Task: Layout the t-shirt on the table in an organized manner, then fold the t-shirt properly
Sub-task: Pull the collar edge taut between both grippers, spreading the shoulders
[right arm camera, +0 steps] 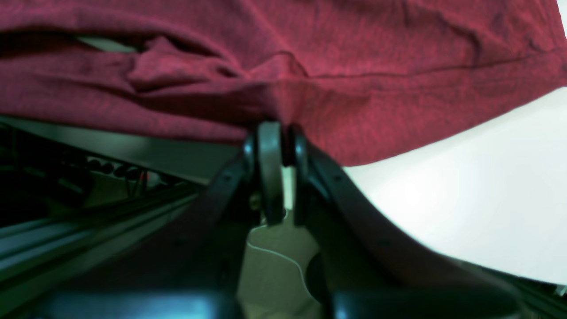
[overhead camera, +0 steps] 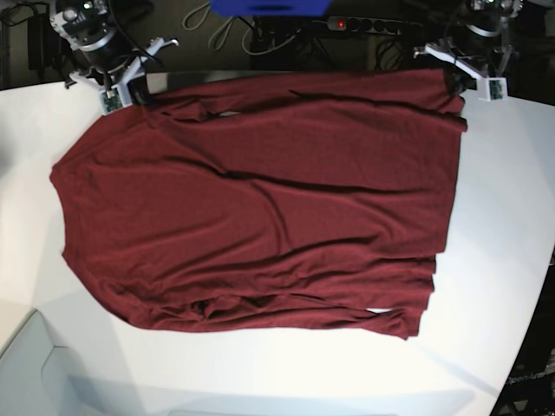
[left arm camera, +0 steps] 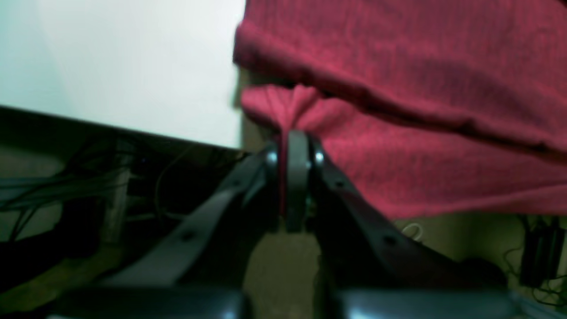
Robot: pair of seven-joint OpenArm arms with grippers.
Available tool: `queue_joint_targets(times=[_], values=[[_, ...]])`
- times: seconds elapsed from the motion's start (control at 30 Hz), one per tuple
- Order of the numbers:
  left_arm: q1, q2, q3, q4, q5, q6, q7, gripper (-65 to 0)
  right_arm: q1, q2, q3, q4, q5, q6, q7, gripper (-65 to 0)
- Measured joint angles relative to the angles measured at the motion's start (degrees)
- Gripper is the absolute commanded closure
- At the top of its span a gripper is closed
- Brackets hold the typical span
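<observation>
The dark red t-shirt (overhead camera: 260, 199) lies spread out on the white table (overhead camera: 507, 217), wrinkled, with its long axis running left to right. My left gripper (overhead camera: 455, 84) is at the shirt's far right corner. In the left wrist view the left gripper (left arm camera: 296, 137) is shut on a pinch of the t-shirt (left arm camera: 421, 88) at the table (left arm camera: 133, 66) edge. My right gripper (overhead camera: 140, 92) is at the shirt's far left corner. In the right wrist view the right gripper (right arm camera: 277, 130) is shut on the t-shirt (right arm camera: 354, 53) edge, over the table (right arm camera: 465, 186) rim.
Both grippers hang at the table's far edge (overhead camera: 303, 73). Beyond it are a power strip (overhead camera: 364, 24), a blue object (overhead camera: 269, 7) and cables. Dark cables (left arm camera: 53, 190) and frame parts show below the table edge.
</observation>
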Motion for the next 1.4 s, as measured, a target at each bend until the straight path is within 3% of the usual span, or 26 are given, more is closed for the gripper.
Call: queue_joint_targets(times=[0.83,1.0,1.27,1.4], values=[[4.4,-0.4,2.0,2.7,0.0,0.0,0.0,-0.1,1.2,0.2,0.0,0.0,0.0,0.0,0.1,0.0],[4.3,-3.1,-0.8,2.7,-0.1,0.2,-0.1,-0.1,1.2,0.3,0.0,0.0,0.0,0.0,0.0,0.0],[1.3,-3.0,-3.1,3.3,-0.5,-0.3,-0.1,-0.1,0.5,3.8,0.0,0.0,0.0,0.0,-0.1,0.0],[0.3,-2.9,-3.1,3.3,-0.4,-0.3,0.2,-0.1,0.5,3.7,1.6,0.0,0.0,0.0,0.0,0.0]])
